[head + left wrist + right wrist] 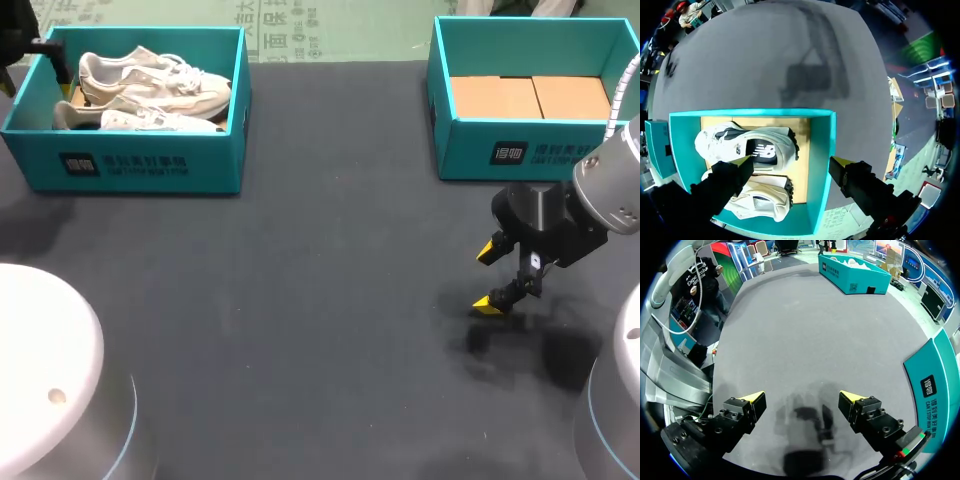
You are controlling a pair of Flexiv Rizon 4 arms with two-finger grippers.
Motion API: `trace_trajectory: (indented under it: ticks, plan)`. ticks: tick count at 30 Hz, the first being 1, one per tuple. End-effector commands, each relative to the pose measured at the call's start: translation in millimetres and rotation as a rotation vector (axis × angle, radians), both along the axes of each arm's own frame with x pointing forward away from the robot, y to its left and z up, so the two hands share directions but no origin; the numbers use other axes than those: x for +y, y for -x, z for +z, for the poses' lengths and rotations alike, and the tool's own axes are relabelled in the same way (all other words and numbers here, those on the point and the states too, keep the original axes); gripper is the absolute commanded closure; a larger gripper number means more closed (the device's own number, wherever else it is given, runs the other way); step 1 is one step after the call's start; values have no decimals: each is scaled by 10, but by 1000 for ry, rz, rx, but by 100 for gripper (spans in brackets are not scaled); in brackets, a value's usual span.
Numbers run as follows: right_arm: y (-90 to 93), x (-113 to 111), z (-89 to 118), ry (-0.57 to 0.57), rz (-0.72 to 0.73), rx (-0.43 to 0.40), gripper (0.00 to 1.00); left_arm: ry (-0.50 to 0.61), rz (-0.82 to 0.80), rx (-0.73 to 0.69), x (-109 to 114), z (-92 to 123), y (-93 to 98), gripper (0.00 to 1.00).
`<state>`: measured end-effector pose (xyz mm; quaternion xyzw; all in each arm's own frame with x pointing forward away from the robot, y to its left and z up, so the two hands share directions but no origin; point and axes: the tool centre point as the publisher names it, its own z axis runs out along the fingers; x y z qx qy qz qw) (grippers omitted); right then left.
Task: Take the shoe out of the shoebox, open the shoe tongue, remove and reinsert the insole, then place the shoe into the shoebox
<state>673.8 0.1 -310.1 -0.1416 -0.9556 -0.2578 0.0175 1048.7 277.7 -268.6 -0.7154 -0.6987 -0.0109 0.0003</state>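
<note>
Two white shoes [150,95] lie side by side in the teal shoebox [130,165] at the table's far left. From the left wrist view, my left gripper [792,162] hangs open above that box. One of its fingers is over the shoes [755,145] and the other is over the box's wall [822,165]. It touches nothing. My right gripper [490,277] hovers open and empty low over the dark table near the right side. In the right wrist view, only bare table lies under the right gripper [802,397].
A second teal box [520,150] with only a cardboard floor stands at the far right, just behind my right gripper; its wall [935,385] shows beside that gripper. The dark table [300,300] stretches between the boxes. White arm bases sit at both near corners.
</note>
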Motion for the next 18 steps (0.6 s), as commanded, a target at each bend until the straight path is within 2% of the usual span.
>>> trace_trajectory:
  ticks: [1,11,18]
  plan:
    - [14,1,-1,2,-1,-2,0,5,-2,-24,13,-118,-8,0]
    - [14,1,-1,2,-1,-2,0,9,-9,-28,-69,-272,-91,3]
    - [14,1,-1,2,-1,-2,0,-17,-2,-16,-121,-433,-109,12]
